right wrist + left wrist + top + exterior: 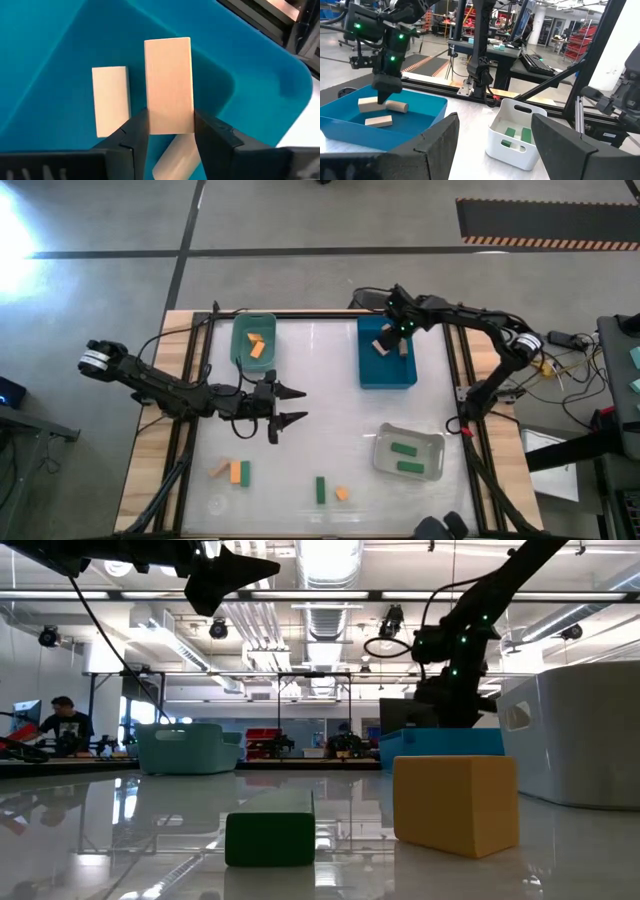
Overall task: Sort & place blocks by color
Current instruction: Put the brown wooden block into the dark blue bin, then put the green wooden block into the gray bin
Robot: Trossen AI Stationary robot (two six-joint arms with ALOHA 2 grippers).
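My right gripper [392,338] hangs over the blue bin [388,375] at the far right, its fingers closed on a tan block [167,75]. Two more tan blocks [110,100] lie on that bin's floor. The teal bin [253,340] holds orange blocks, and the clear bin [408,452] holds green ones. Loose on the table's near part lie a tan block [219,470], an orange block [236,472], two green blocks [320,490] and another orange block [342,494]. My left gripper [295,405] is open above the table's middle left, touching nothing. My right gripper pinches the tan block's two long sides [167,125] between its two fingers, at the end nearest the wrist. The fingers come steeply from above and stand across the block, which is about level and sticks out sideways from them [137,127]. Whether the block rests on the bin floor cannot be told.
The blue bin's walls [415,127] stand around my right gripper. The clear bin sits at the near right, the teal bin at the far left. Cables and the frame rails [470,380] run along the table's right side. A person [62,725] sits far off in the room.
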